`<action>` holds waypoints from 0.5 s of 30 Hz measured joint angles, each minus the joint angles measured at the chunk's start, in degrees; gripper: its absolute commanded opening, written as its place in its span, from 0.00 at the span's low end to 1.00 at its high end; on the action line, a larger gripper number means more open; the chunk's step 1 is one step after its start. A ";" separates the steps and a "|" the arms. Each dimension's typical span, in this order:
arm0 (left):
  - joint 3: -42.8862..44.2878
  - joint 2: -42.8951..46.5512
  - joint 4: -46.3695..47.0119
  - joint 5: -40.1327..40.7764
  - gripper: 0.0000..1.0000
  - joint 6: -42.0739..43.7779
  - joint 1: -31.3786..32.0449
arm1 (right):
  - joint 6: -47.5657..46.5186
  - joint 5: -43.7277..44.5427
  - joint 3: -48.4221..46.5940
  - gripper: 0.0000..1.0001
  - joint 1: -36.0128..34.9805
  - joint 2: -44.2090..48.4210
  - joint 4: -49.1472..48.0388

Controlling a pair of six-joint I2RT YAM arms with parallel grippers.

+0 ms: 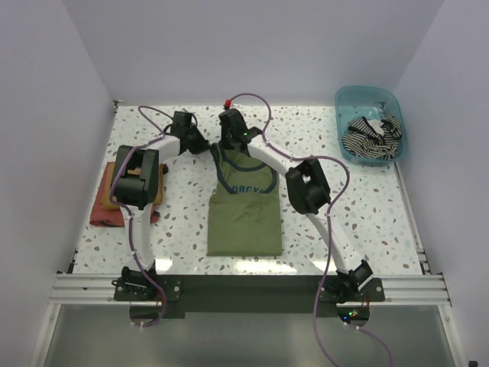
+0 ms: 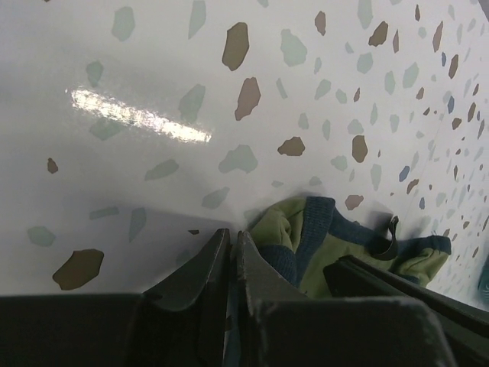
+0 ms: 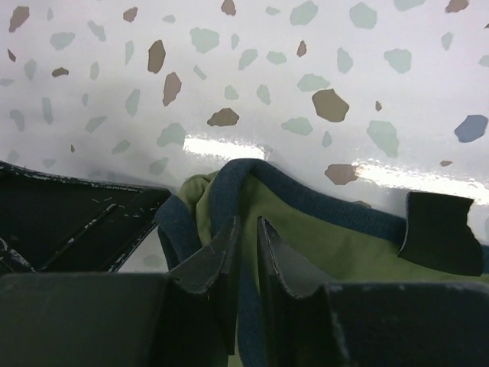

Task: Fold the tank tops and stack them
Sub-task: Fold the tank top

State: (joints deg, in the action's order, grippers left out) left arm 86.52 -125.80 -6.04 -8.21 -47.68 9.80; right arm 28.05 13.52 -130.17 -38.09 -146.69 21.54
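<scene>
Where the olive-green tank top [image 1: 246,218] lies: middle of the table [image 1: 367,222], spread flat, hem toward the arm bases, straps toward the far edge, chest print facing up.
Straps: bunched at the far end of the shirt, navy trim showing; the two arms meet there side by side.
Right gripper [image 3: 246,223]: jaws almost together, with the navy trim of a strap lying beyond their tips.
Left gripper [image 2: 231,233]: jaws nearly closed, leaving only a thin slit. Green fabric lies against the outer side of one finger. Whether any cloth sits in the slit cannot be told.
Striped tank top [image 1: 372,136]: crumpled inside the teal bin [image 1: 365,89] at the far right corner, well apart from the olive-green one.
Folded cloths [image 1: 103,214]: red and orange, stacked near the left edge of the table, partly beneath the left arm's elbow.
</scene>
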 measured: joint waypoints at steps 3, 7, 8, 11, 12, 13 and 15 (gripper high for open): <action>-0.50 0.00 0.90 -0.70 0.14 -0.48 0.00 | 0.28 -1.27 -0.11 0.19 0.04 -0.94 0.04; -1.11 0.00 2.16 -1.79 0.14 -1.27 0.00 | 1.09 -2.99 -0.13 0.19 0.33 -2.27 0.13; -1.14 0.00 2.14 -2.10 0.14 -1.31 0.04 | 1.38 -3.26 -0.13 0.19 0.44 -2.62 0.07; -1.14 0.00 2.14 -3.02 0.13 -1.40 0.26 | 1.97 -4.13 -0.74 0.19 0.87 -2.86 -0.02; -1.14 0.00 2.14 -3.26 0.13 -1.46 0.39 | 2.05 -4.24 -0.87 0.19 1.05 -2.99 -0.02; -1.14 0.00 2.16 -3.65 0.13 -1.60 0.55 | 2.43 -4.44 -0.94 0.19 1.22 -3.06 -0.04; -1.14 0.00 2.19 -4.15 0.13 -2.19 0.90 | 3.02 -5.18 -0.94 0.18 1.60 -3.06 -0.07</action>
State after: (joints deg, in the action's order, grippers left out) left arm 85.38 -125.80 -3.86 -12.36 -49.87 10.70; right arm 31.07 8.34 -131.11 -36.49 -149.75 21.47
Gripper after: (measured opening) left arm 0.134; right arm 0.188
